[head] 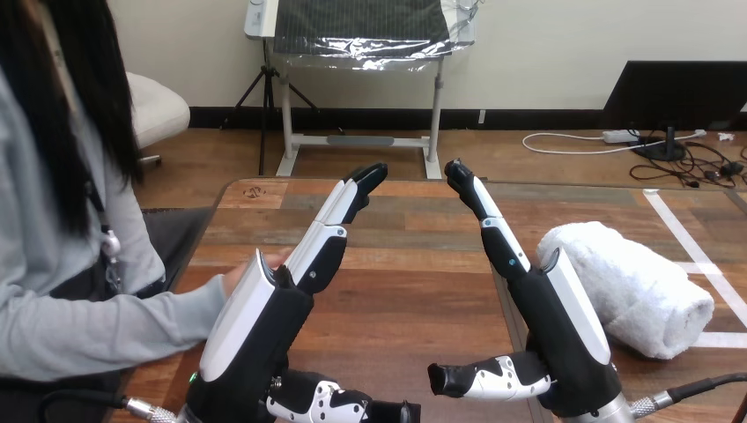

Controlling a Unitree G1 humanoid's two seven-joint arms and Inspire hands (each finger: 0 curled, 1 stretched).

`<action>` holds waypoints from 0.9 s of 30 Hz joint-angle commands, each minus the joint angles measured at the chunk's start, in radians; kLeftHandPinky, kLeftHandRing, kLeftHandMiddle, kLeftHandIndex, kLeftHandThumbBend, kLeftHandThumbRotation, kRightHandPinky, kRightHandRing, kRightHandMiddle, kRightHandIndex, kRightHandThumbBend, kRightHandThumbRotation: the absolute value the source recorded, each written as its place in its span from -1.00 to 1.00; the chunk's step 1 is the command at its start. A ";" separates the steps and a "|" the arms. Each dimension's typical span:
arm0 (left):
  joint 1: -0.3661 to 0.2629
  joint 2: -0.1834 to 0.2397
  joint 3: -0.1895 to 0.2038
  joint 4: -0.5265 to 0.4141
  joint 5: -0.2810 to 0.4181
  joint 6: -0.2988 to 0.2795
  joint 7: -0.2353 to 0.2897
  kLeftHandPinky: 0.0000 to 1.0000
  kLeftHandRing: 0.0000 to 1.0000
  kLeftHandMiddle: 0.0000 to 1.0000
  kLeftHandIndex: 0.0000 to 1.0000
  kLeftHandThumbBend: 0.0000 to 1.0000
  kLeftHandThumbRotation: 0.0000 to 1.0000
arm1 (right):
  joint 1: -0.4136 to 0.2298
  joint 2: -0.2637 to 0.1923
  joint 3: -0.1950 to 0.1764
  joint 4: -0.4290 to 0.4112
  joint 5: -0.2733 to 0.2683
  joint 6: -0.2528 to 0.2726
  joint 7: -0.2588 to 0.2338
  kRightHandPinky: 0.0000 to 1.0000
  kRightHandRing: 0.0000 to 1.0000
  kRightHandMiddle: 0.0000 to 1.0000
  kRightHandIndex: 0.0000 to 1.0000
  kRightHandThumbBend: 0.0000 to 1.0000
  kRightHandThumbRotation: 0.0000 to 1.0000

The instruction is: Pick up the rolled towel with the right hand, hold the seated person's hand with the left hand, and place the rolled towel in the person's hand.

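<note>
Just left of the towel (630,286), the right hand (564,322) was wide open, empty, and probably needed to wrap its middle.

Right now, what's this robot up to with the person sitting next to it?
Nothing is being held yet. The robot's left hand and right hand are both raised over the brown wooden table, fingers straight and open. The white rolled towel lies on the table just right of the right hand, not gripped. The person's hand rests at the table's left side, partly hidden behind the left hand; I cannot tell if they touch.
</note>
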 commanded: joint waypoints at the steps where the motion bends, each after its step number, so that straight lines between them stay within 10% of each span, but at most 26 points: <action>1: -0.043 0.008 0.006 -0.030 -0.024 0.006 0.002 0.87 1.00 1.00 1.00 1.00 0.41 | -0.065 0.006 -0.003 -0.006 0.003 0.003 -0.016 1.00 1.00 1.00 1.00 1.00 0.55; 27: -0.049 0.014 0.005 -0.042 -0.042 0.026 -0.011 0.88 1.00 1.00 1.00 1.00 0.35 | -0.070 0.006 -0.006 -0.006 0.007 0.008 -0.020 1.00 1.00 1.00 1.00 1.00 0.49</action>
